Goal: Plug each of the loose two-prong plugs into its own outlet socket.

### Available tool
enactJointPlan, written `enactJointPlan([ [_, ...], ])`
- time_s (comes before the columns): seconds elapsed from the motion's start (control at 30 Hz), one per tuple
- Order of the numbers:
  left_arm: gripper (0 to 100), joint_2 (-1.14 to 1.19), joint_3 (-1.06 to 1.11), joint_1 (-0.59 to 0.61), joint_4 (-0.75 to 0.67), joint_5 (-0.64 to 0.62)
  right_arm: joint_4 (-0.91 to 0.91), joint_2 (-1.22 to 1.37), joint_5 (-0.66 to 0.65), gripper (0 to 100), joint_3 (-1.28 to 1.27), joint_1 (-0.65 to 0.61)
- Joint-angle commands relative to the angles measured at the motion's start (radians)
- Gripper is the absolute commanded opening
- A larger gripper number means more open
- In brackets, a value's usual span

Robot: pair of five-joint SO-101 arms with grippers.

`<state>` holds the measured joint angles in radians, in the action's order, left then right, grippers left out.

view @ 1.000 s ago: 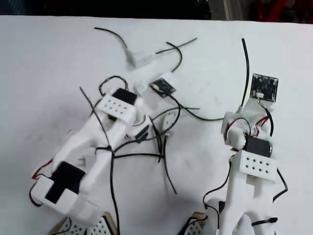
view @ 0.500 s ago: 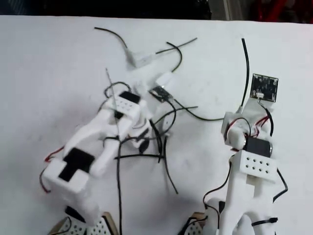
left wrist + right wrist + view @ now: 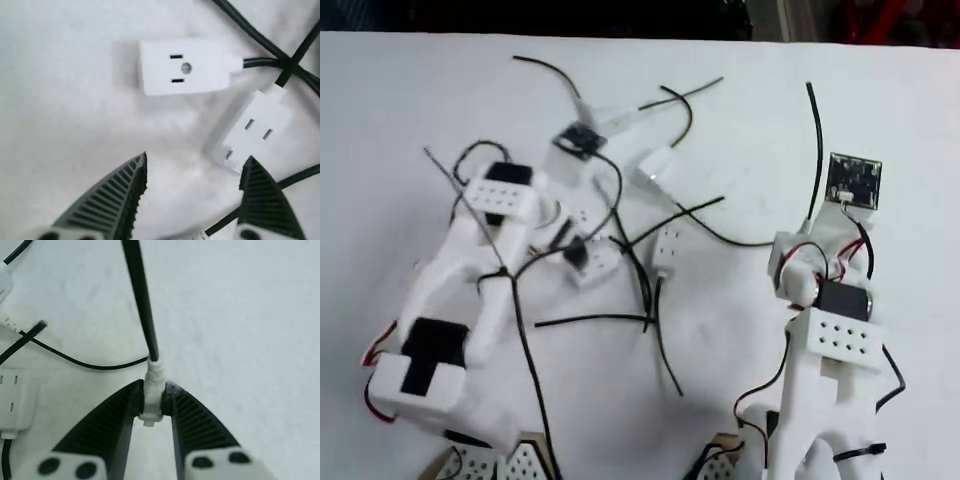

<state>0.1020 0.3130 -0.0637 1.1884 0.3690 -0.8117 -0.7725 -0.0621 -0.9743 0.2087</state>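
Observation:
In the right wrist view, my right gripper (image 3: 152,412) is shut on a white two-prong plug (image 3: 152,390), whose black cable (image 3: 140,295) runs away from the fingers. A white outlet socket (image 3: 14,395) lies to one side of it. In the high view the right gripper (image 3: 802,238) sits at the right with the cable (image 3: 816,150) running toward the far edge. My left gripper (image 3: 194,175) is open just above the table. Beyond its fingertips lie a white outlet socket (image 3: 185,67) with two slots and a second white slotted block (image 3: 252,125) on black cords.
In the high view, tangled black cords (image 3: 630,270) cross the middle of the table. White plug and socket blocks lie at the far middle (image 3: 610,120), centre (image 3: 660,163) and near centre (image 3: 667,248). The left arm (image 3: 470,270) stretches from the near left corner.
The left arm has swung to the left and back, dragging cords with it and uncovering a white block in the middle. The right arm has barely shifted, still holding its plug.

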Motion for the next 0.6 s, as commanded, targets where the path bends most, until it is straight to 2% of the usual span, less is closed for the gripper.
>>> enactJointPlan([
  [0.0,30,-0.107,-0.114,0.027,0.095,0.009,0.01,-0.036,-0.002,1.8,0.009,-0.01],
  [0.17,30,-0.257,-0.146,0.01,0.186,0.011,-0.005,-0.038,-0.003,1.8,0.015,-0.038],
  [0.33,29,-0.455,-0.044,0.015,0.213,0.011,-0.128,-0.096,-0.003,1.8,0.077,-0.156],
  [0.5,29,-0.682,0.19,0.093,0.135,-0.003,-0.199,-0.254,-0.002,1.8,0.097,-0.328],
  [0.57,29,-0.779,0.304,0.153,0.068,-0.049,-0.213,-0.309,-0.002,1.8,0.095,-0.414],
])
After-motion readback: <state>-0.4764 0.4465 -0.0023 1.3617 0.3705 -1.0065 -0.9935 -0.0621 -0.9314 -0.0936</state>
